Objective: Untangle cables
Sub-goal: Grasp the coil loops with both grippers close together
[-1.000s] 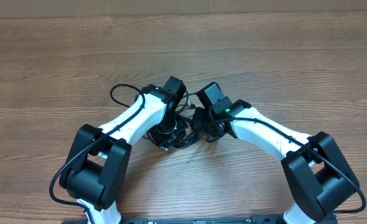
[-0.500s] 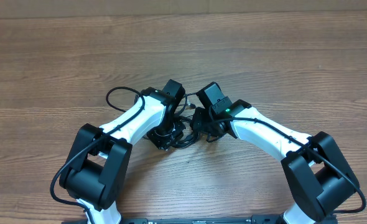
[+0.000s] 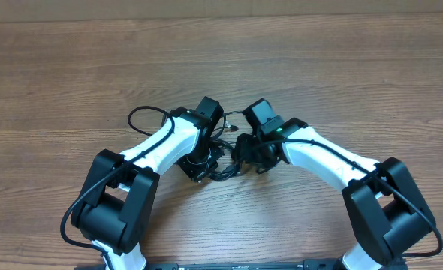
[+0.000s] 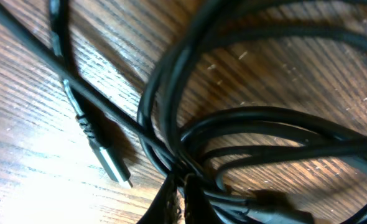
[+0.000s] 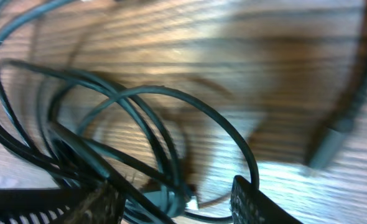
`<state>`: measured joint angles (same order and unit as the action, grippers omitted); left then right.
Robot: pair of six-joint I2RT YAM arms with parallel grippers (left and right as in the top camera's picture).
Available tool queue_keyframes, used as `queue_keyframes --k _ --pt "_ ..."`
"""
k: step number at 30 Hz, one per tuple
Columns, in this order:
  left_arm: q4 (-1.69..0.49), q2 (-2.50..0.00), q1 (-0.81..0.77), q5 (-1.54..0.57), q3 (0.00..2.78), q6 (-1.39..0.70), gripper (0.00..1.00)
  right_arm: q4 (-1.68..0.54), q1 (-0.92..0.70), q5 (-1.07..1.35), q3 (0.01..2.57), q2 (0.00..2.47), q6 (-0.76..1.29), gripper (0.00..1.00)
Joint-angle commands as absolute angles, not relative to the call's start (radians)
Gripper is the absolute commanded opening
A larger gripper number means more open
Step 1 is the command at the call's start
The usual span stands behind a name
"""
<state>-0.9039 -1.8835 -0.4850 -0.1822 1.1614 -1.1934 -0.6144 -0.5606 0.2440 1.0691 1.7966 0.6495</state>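
The cables [image 3: 223, 169] lie as a black tangle on the wood between my two arms. In the left wrist view their loops [image 4: 233, 118] cross just ahead of my left gripper [image 4: 182, 186], whose fingertips [image 4: 194, 200] are pressed together, shut on a strand at the knot. A silver-tipped plug [image 4: 112, 167] lies flat to the left of it. My right gripper [image 5: 174, 186] stands open, with several cable strands [image 5: 146, 93] and a small silver plug tip [image 5: 191, 201] between its fingers [image 5: 252, 202]. From above, the left gripper [image 3: 201, 163] and the right gripper [image 3: 250, 154] sit close together over the tangle.
A thicker black lead [image 3: 140, 112] loops out from the left arm onto the wooden table [image 3: 342, 75]. A blurred dark connector [image 5: 329, 146] lies to the right of the right gripper. Both arm bases stand at the near edge.
My left gripper has closed on the tangle. The right gripper's jaws have opened wider and its wrist has shifted slightly right. The left arm's lead loop slid a little left.
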Motion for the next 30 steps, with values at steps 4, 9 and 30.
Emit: queue_keyframes --k 4,9,30 --pt "-0.793 -1.896 -0.493 -0.155 1.093 -1.015 0.04 -0.67 -0.507 0.278 1.056 1.796 0.514 0.57" --pt "-0.742 -1.896 -0.493 -0.196 1.09 -0.845 0.05 -0.691 -0.506 0.279 1.056 1.796 0.449 0.65" --pt "-0.728 -1.896 -0.488 -0.442 1.19 -0.597 0.04 -0.723 -0.524 0.108 1.054 1.796 0.387 0.73"
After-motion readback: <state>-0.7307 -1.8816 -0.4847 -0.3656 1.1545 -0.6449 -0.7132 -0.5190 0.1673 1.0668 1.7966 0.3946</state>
